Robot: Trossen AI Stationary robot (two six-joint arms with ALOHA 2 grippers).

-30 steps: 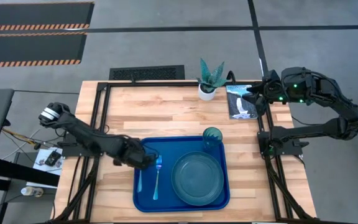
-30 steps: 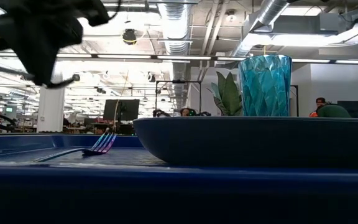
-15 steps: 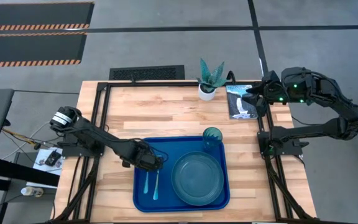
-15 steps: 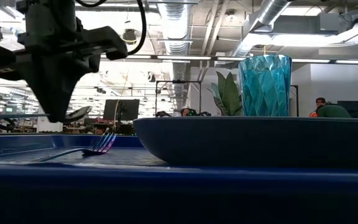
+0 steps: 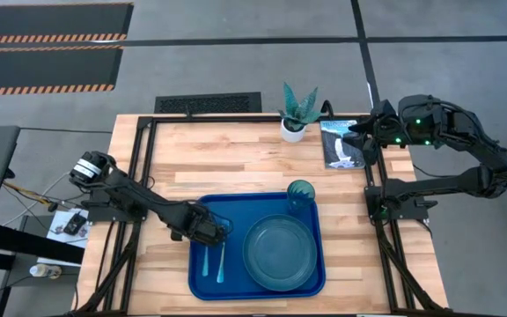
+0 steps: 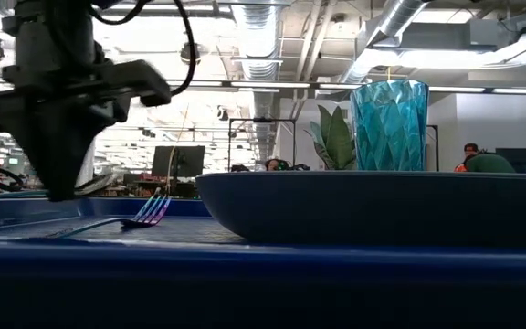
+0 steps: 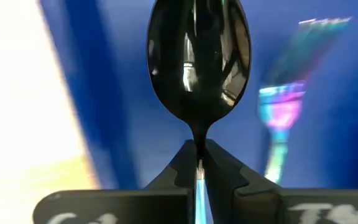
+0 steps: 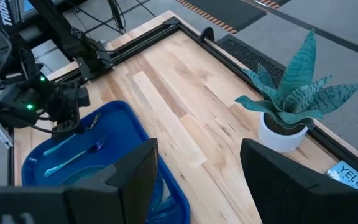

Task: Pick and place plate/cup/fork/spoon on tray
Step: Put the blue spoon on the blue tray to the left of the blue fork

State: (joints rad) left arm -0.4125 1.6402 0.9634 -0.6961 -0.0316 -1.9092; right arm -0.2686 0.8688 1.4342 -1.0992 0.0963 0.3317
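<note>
- The step in hand is placing the spoon (image 7: 198,62), the last item to go on the tray (image 5: 202,280).
- The left hand (image 5: 209,228) hangs over the tray's left part, its fingers (image 7: 219,177) pinched tight on the spoon's neck just below the bowl.
- From above, the spoon's light blue handle lies along the tray floor just left of the fork (image 5: 222,257); whether it fully rests there I cannot tell.
- The fork lies flat on the tray beside it, tines toward the far rim.
- The plate (image 5: 278,252) sits on the tray's right half, and the cup (image 5: 300,194) stands upright in the far right corner, just beyond the plate.
- The right hand (image 8: 197,180) waits well away, above the table's (image 5: 236,158) far right corner, fingers spread wide and empty.
- Next, I judge, the left hand needs to lower the bowl end, let go, then lift straight up so it does not nudge the fork.
</note>
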